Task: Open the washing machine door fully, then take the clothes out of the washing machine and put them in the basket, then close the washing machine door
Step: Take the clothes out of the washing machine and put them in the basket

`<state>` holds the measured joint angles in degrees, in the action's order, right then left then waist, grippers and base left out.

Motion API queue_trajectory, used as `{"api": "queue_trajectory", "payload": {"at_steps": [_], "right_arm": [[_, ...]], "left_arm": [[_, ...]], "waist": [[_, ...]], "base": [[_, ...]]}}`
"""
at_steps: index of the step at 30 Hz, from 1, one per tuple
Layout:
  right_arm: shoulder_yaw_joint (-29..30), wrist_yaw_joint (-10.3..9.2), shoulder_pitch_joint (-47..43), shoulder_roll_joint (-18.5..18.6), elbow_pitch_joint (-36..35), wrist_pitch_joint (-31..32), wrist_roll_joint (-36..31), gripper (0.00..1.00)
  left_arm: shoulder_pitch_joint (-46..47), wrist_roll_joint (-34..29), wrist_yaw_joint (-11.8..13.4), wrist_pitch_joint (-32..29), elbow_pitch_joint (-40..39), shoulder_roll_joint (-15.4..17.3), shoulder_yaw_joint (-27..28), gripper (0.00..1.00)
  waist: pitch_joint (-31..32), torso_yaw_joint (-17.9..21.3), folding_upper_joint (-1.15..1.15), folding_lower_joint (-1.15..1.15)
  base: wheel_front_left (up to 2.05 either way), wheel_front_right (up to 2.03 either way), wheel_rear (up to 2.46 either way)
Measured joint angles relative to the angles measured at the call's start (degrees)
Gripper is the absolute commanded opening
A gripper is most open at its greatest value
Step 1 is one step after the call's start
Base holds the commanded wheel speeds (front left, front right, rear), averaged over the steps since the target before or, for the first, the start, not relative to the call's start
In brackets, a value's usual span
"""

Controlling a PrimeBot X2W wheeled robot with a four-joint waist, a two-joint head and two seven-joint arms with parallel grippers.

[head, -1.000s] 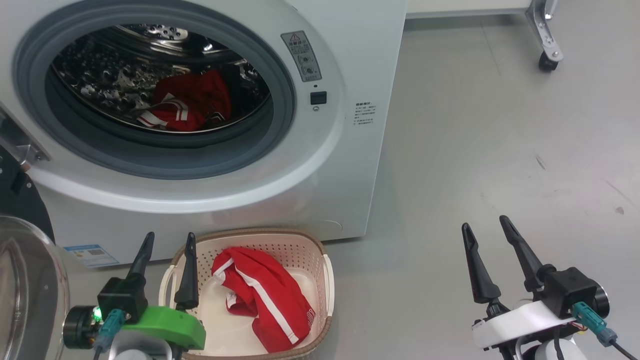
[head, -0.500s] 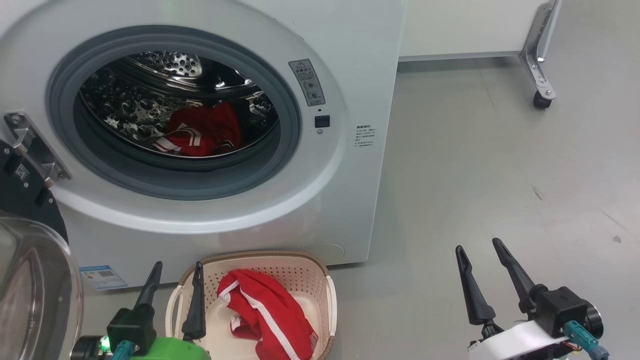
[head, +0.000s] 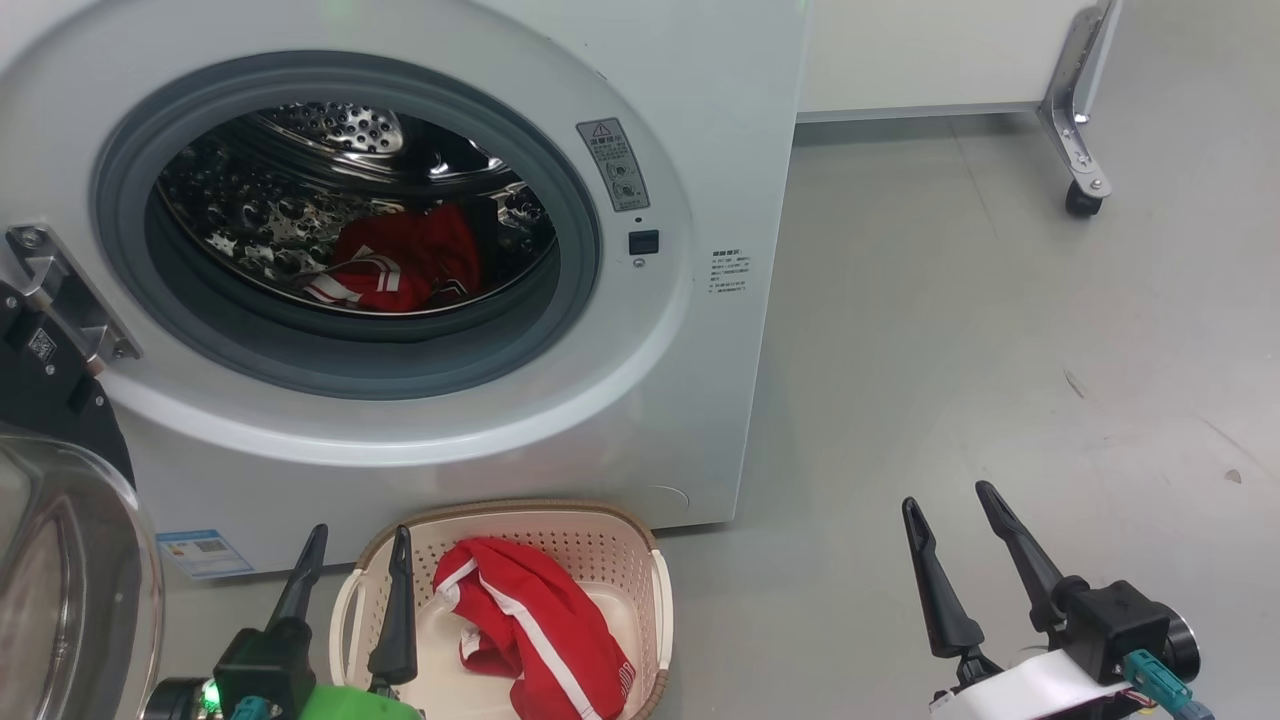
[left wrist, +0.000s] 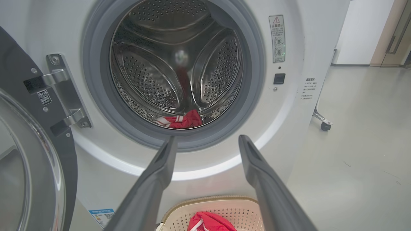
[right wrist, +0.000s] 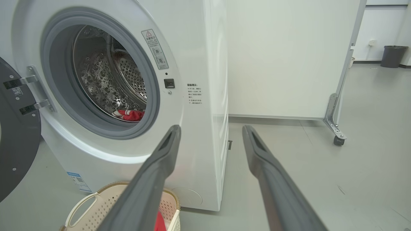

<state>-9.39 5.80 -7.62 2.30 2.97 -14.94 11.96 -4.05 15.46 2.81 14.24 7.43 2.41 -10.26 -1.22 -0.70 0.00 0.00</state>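
The white washing machine (head: 700,150) stands with its door (head: 60,560) swung wide to the left, glass bowl facing me. One red garment (head: 400,262) of the clothes, with white stripes, lies at the bottom of the steel drum, also in the left wrist view (left wrist: 181,120). Red shorts (head: 540,625) with a white stripe lie in the cream basket (head: 600,530) on the floor before the machine. My left gripper (head: 360,535) hangs open and empty over the basket's left end, pointing at the drum opening (left wrist: 208,138). My right gripper (head: 947,496) is open and empty over bare floor to the right.
A white partition on a castor leg (head: 1080,200) stands behind the machine to the right. Grey floor stretches to the right of the washer. A dark bin (right wrist: 391,56) sits far back by the wall. The door hinge bracket (head: 60,300) juts out at the opening's left.
The head camera tilted up, so the whole picture slid down; the clothes, basket and door stay put. My right gripper has edged slightly left in the view.
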Motion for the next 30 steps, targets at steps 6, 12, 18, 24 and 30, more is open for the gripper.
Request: {"api": "queue_trajectory", "payload": {"at_steps": [6, 12, 18, 24, 30], "right_arm": [[0.1, -0.41, 0.0, 0.0, -0.8, 0.0, 0.0, 1.0], [0.1, -0.4, 0.1, 0.0, -1.6, 0.0, 0.0, 1.0], [0.0, -0.4, 0.1, 0.1, -2.5, 0.0, -0.1, 1.0], [-0.8, -0.34, 1.1, 0.1, -3.7, 0.0, -0.5, 1.0], [-1.1, -0.33, 2.6, 0.2, -4.8, 0.0, -0.5, 1.0]], "left_arm": [[0.0, 0.0, 0.4, -0.1, -1.2, 0.0, -0.4, 1.0], [0.0, 0.0, 0.5, -0.4, -2.3, 0.0, -0.8, 1.0], [0.9, 0.4, 0.9, -1.7, -2.3, 0.1, -1.2, 1.0], [5.7, 1.3, 0.1, -5.0, -0.6, 0.1, -2.4, 1.0], [12.9, 1.8, -0.7, -10.0, 2.3, 0.0, -3.1, 1.0]], "waist": [[-1.0, -0.1, 0.0, 0.0], [-2.5, -0.3, 0.0, 0.0], [-4.4, -0.4, 0.0, 0.0], [-7.0, 0.1, 0.0, 0.0], [-10.6, 1.2, 0.0, 0.0]], "base": [[0.0, 0.0, 0.0], [0.0, 0.0, 0.0], [0.0, 0.0, 0.0], [0.0, 0.0, 0.0], [0.0, 0.0, 0.0]]}}
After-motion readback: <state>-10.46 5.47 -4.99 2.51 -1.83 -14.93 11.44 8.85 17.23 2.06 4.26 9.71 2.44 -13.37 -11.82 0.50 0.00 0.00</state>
